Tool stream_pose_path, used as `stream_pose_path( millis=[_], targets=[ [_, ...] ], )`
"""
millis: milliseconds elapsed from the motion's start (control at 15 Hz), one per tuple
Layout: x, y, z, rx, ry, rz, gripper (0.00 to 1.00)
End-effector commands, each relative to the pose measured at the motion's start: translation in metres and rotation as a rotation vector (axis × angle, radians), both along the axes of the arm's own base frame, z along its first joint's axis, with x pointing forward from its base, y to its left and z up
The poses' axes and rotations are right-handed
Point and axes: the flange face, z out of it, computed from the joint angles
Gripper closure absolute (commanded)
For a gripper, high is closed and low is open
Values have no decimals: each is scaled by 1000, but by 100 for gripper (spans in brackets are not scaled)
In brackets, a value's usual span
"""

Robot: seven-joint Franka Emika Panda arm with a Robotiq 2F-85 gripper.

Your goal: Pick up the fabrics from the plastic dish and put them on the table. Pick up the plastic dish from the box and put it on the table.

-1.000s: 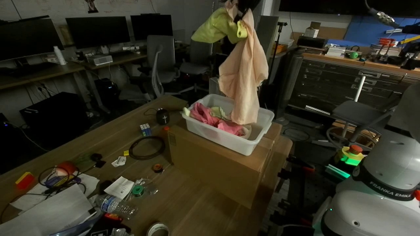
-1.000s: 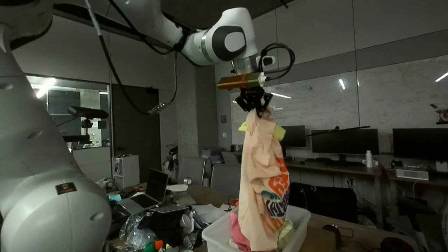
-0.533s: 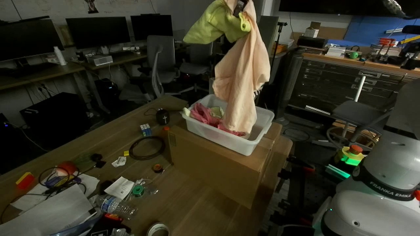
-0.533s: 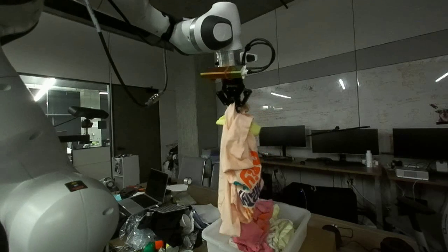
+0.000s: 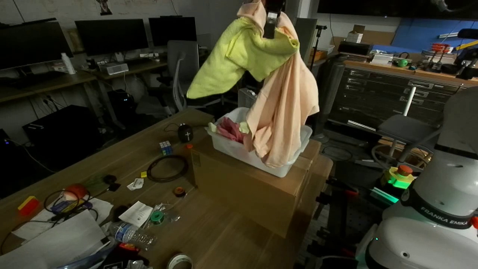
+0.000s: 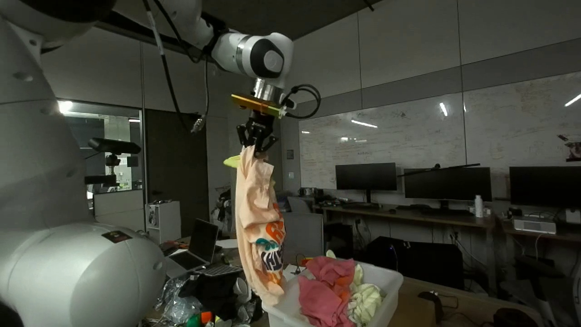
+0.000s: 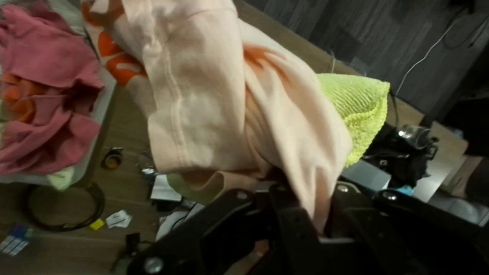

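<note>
A robot arm [image 6: 261, 56] extends above a cluttered brown wooden worktop [image 5: 224, 228], its black pincer [image 6: 255, 150] up in the air and pinching a peach-tan cloth [image 6: 252, 204]. This cloth hangs down in long folds, with orange, teal and navy printing visible in an exterior view. A yellow-green cloth [image 5: 246, 52] hangs along with it, draped in an arch across its upper part. A white translucent plastic tub [image 5: 231, 149] sits on top of a large brown cardboard carton [image 5: 242, 190], which stands on the worktop. Inside the tub lie a rumpled pink cloth [image 6: 317, 299], an orange-red patch showing among its folds, and beside it a crumpled pale yellow cloth [image 6: 365, 299]. In both exterior views the lower end of the peach-tan cloth overlaps the tub; whether it touches the rim cannot be told. Near the carton, on the worktop, are a coil of black cable [image 5: 164, 181] and a small puzzle cube [image 5: 165, 148]. Farther off lie loose paper [image 5: 61, 239] and a clear plastic bottle [image 5: 132, 233] on its side.
</note>
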Motion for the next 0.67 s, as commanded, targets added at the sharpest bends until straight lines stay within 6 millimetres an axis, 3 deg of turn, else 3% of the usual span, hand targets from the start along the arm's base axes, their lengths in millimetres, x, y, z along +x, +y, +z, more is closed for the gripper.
stream_pose_path(
  millis=[0,333,600],
  targets=[
    [19,40,1,77,101,128,96],
    [45,83,-6,171,117,177,96],
    [68,100,-8,162,80,156,96]
  ],
)
